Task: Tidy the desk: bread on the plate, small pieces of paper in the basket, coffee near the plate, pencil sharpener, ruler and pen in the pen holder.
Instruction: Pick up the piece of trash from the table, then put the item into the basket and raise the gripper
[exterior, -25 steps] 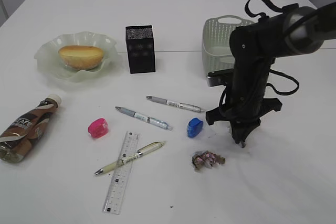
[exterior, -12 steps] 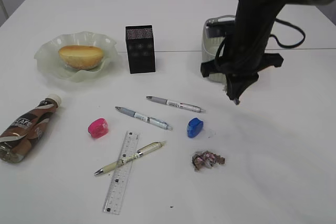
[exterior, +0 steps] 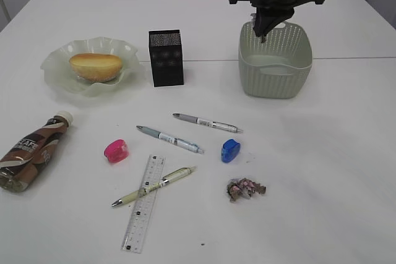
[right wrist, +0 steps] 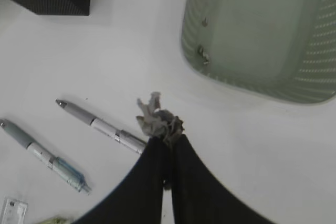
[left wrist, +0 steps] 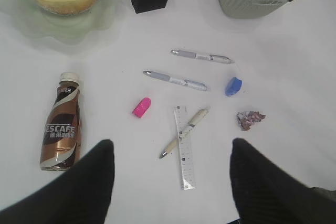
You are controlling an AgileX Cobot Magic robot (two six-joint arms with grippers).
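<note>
My right gripper hangs in front of the basket, shut on a crumpled piece of paper. Another paper scrap lies on the desk. The bread sits on the plate. The coffee lies on its side at the left. Three pens, the ruler, a pink sharpener and a blue one lie in front of the pen holder. My left gripper is open, high above the ruler.
Small bits of paper lie inside the basket. The cream pen crosses over the ruler. The right side of the desk in front of the basket is bare. The left arm does not show in the exterior view.
The right arm has risen from the desk beside the paper scrap and swung back toward the basket, paper in its jaws. The left gripper has not moved.
</note>
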